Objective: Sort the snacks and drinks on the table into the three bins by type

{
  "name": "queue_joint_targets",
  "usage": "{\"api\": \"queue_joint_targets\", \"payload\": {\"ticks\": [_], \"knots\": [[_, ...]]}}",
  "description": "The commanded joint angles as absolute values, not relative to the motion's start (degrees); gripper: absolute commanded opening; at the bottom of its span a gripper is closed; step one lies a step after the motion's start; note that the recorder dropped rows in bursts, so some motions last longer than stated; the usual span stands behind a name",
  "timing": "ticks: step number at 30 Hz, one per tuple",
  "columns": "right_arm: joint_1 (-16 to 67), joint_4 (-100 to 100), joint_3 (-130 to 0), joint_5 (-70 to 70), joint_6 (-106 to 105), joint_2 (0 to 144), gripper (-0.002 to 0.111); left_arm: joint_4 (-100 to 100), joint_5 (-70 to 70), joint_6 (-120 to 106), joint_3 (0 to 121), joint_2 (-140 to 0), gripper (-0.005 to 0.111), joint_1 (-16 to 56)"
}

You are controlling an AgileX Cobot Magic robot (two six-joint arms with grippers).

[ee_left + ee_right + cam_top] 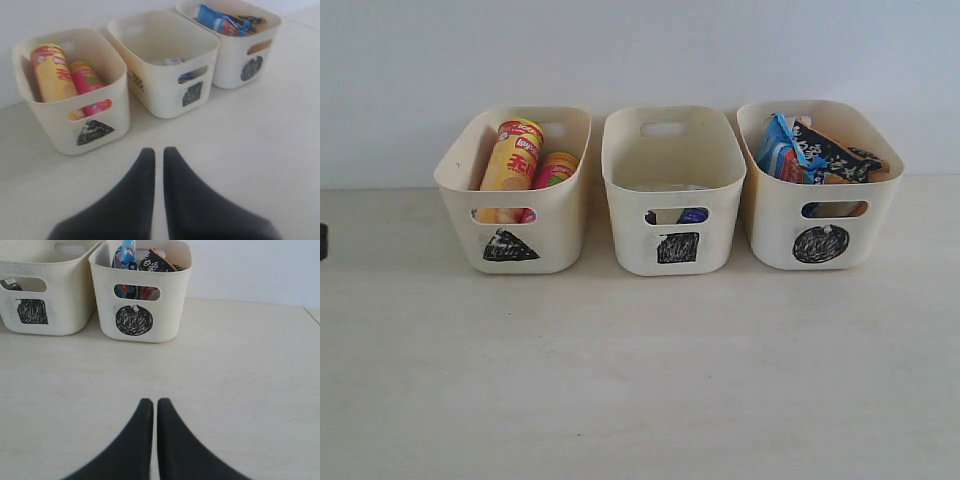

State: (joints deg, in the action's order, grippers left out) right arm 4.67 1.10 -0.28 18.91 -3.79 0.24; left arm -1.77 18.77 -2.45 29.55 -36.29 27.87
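Note:
Three cream bins stand in a row at the back of the table (640, 380). The triangle bin (512, 245) on the left holds the yellow tube (512, 155) and the pink tube (555, 168). In the middle, the square bin (676, 247) shows a bit of dark purple carton (692, 215) through its handle cutout. The circle bin (820, 243) on the right holds the blue bag (778, 148) and an orange bag (792, 170). My left gripper (158, 151) hangs shut and empty over bare table in front of the triangle bin (95, 132). My right gripper (154, 402) is shut and empty, short of the circle bin (134, 320).
A pale wall rises right behind the bins. A small dark bit of my left gripper shows at the left edge of the exterior view. My right arm does not show in the exterior view.

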Motion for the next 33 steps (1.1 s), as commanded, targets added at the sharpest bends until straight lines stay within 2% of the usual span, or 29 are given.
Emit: {"api": "queue_joint_targets", "payload": {"ticks": [1, 13, 21, 33], "knots": [[4.5, 0.91, 0.0, 18.38, -3.8, 0.0, 0.0, -1.92, 13.75, -1.92, 23.28, -29.23, 0.004, 22.09], [4.5, 0.91, 0.0, 18.38, -3.8, 0.0, 0.0, -1.92, 6.93, -1.92, 5.37, -6.67, 0.004, 7.65], [4.5, 0.91, 0.0, 18.38, -3.8, 0.0, 0.0, -1.92, 4.37, -1.92, 0.0, -0.43, 0.004, 6.32], [4.5, 0.91, 0.0, 18.49, -3.8, 0.0, 0.0, -3.89, 11.96, -2.12, 0.0, 0.0, 0.004, 3.64]]}}
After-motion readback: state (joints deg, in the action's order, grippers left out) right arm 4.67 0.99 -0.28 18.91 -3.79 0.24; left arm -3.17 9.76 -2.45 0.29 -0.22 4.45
